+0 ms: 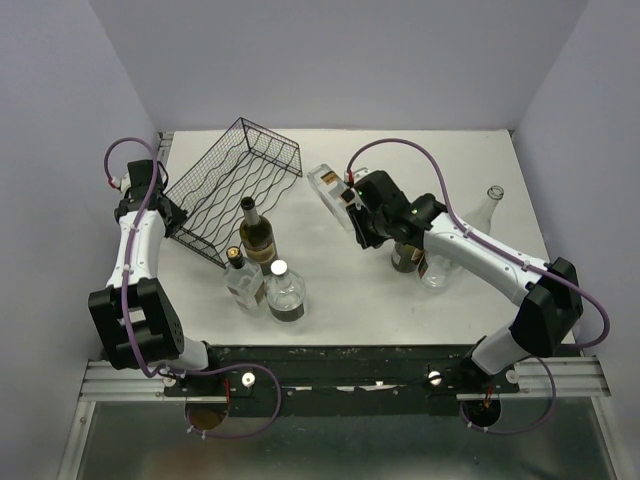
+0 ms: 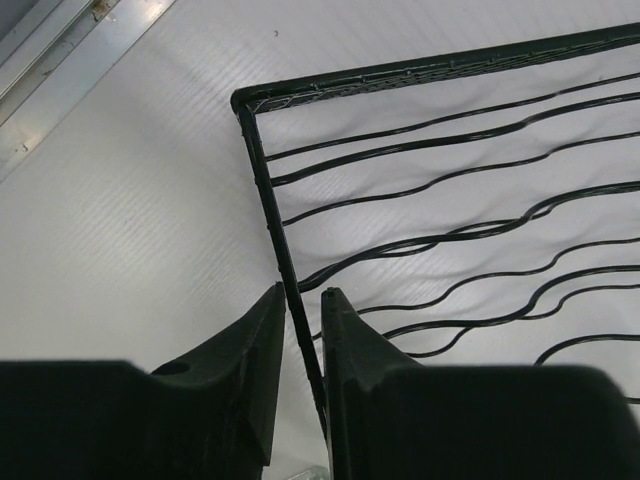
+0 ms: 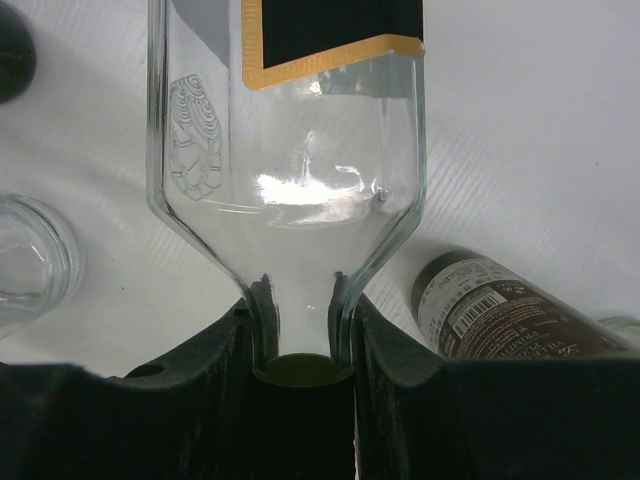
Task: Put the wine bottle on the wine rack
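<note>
On the white table (image 1: 350, 290), the wine rack (image 1: 235, 190) is seen tilted at the back left. Its side wire is between the almost closed fingers of the left hand (image 2: 303, 292). To its right, apart from the rack, the clear wine bottle (image 1: 328, 185) (black, gold-edged label) is clamped at the neck by the right hand (image 3: 300, 290).

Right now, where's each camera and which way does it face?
Top external: above, behind the robot; faces down at the white table; left arm, right arm show.
Left wrist: on left arm, facing the black wire-mesh wine rack; its fingers straddle an edge wire.
Right wrist: on right arm, facing the clear glass bottle with black label; its fingers grip the neck.
Shared with top: rack, bottle.
</note>
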Robot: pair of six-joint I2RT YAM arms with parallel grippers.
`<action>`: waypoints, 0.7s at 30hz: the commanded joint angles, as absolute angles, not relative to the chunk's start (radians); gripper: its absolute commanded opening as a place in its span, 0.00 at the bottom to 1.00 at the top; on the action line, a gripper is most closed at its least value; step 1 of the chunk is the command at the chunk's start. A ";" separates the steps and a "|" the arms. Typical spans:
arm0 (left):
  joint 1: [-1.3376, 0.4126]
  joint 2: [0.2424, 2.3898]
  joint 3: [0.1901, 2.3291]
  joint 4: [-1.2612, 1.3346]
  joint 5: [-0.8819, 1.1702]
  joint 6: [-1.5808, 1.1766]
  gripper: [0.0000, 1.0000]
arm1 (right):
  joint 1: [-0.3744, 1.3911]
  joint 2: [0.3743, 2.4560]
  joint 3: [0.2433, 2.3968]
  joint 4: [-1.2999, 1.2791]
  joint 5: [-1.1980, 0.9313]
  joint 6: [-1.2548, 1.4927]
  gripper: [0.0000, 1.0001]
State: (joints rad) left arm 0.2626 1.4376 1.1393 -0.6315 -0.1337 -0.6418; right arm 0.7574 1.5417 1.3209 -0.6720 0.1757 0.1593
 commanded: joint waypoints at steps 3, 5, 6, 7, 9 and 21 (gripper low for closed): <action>0.267 1.437 1.187 -0.667 -0.052 -0.614 0.21 | 0.750 1.513 1.325 -0.471 0.195 0.156 0.00; 0.268 1.442 1.195 -0.669 -0.012 -0.606 0.17 | 0.752 1.519 1.313 -0.453 0.172 0.153 0.01; 0.268 1.451 1.206 -0.673 0.047 -0.595 0.13 | 0.752 1.522 1.309 -0.445 0.155 0.146 0.00; 0.270 1.460 1.232 -0.692 0.089 -0.578 0.09 | 0.752 1.528 1.302 -0.434 0.144 0.141 0.01; 0.267 1.477 1.262 -0.715 0.141 -0.552 0.00 | 0.752 1.542 1.304 -0.425 0.121 0.132 0.00; 0.267 1.505 1.289 -0.707 0.206 -0.546 0.00 | 0.753 1.635 1.347 -0.434 0.077 0.143 0.01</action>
